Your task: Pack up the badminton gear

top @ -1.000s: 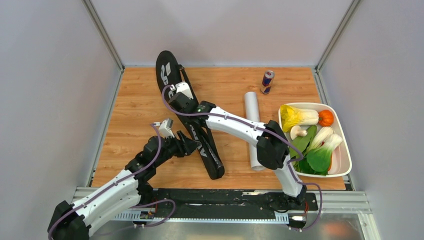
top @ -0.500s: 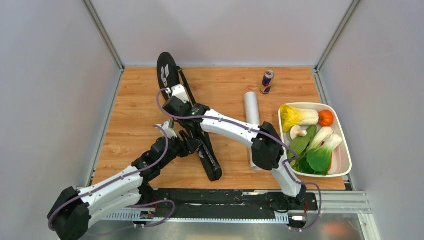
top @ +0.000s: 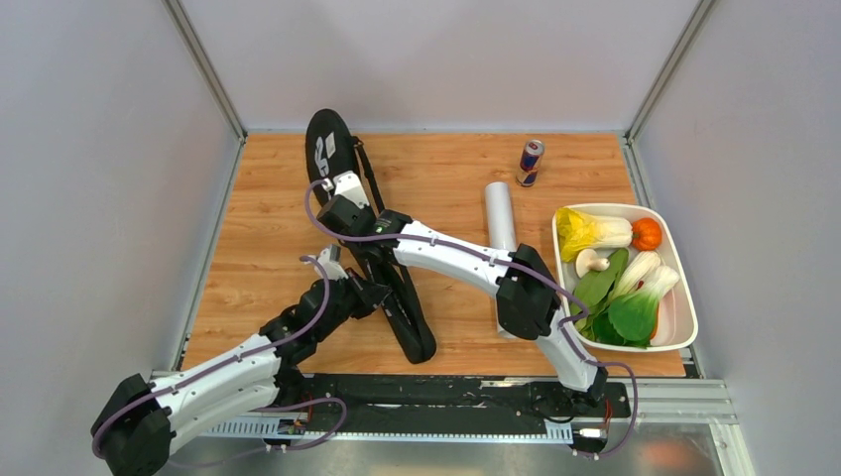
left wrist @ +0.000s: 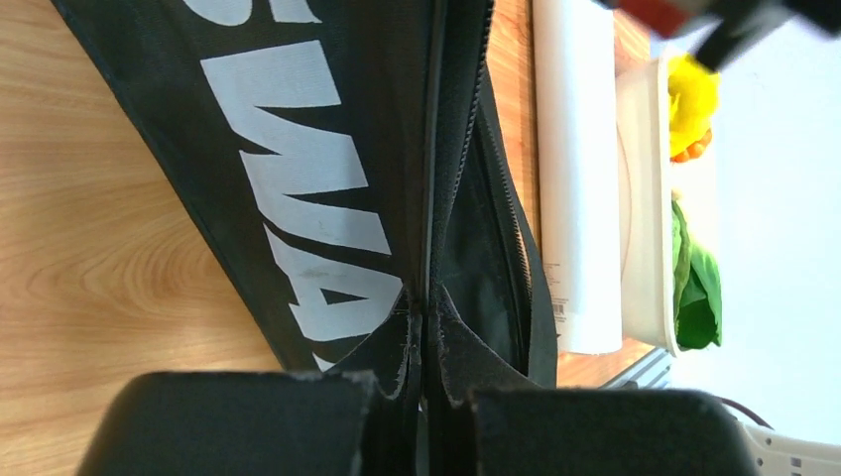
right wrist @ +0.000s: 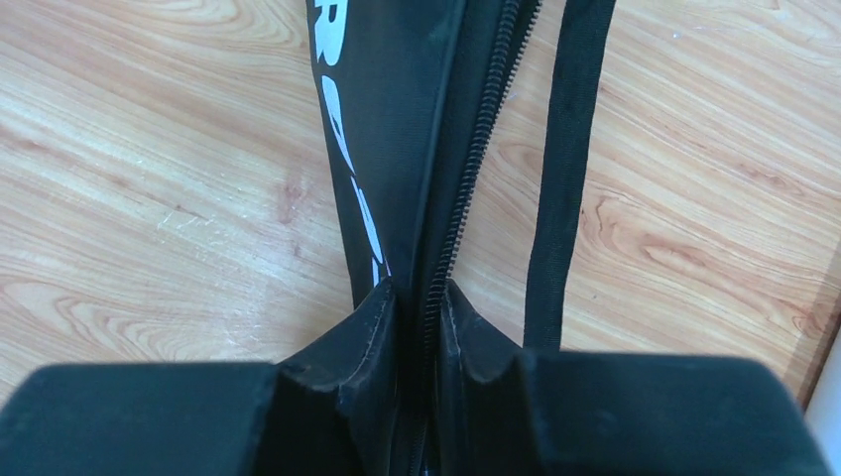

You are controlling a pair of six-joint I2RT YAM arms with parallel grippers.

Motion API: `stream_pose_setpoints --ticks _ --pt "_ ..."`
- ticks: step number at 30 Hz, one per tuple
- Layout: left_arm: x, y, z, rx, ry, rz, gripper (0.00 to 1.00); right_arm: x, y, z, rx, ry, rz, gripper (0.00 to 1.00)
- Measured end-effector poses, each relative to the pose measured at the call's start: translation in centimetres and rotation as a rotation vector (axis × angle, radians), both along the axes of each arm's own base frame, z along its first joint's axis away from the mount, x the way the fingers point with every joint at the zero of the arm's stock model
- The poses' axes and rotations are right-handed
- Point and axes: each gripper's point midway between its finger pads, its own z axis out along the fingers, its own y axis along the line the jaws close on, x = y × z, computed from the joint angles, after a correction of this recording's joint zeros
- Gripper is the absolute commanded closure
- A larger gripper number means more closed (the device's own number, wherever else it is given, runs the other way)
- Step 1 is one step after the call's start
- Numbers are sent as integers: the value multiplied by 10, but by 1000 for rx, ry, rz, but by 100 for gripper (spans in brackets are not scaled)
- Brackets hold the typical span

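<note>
One long black CROSSWAY racket bag [top: 413, 325] lies slantwise on the wooden worktop [top: 268, 228], with its broad end at the far left and its narrow end towards the near edge. The left fingers [left wrist: 395, 342] are pinched tight on a fold of the bag beside its zip. The right fingers [right wrist: 369, 337] stand narrowly parted astride the zip seam farther up. The white tube [top: 501, 223] lies apart on the right, between the bag and a white tray of vegetables [top: 620, 208]
</note>
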Motion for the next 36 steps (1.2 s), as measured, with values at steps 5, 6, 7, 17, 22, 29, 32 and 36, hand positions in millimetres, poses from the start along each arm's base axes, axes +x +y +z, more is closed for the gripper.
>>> stream_pose_setpoints --ticks 5,6,7,17,22,29,32,36 --pt "-2 9 -9 5 15 32 100 -2 5 2 17 1 25 91" --pt "-2 9 -9 5 15 32 100 -2 5 3 19 3 32 89" --pt "-2 9 -9 4 13 33 100 -3 6 3 23 4 39 84" --pt "-6 16 -15 -35 25 71 100 -7 0 23 90 12 138 22" --pt "-12 24 -27 -31 46 87 100 1 -19 38 202 35 181 11" --pt "-13 27 -30 -25 56 97 100 32 -56 9 367 150 171 6" --pt "-13 27 -32 -17 64 98 100 35 -64 -15 436 236 168 5" --pt "-13 27 -36 -11 73 99 100 31 -48 -33 532 317 217 7"
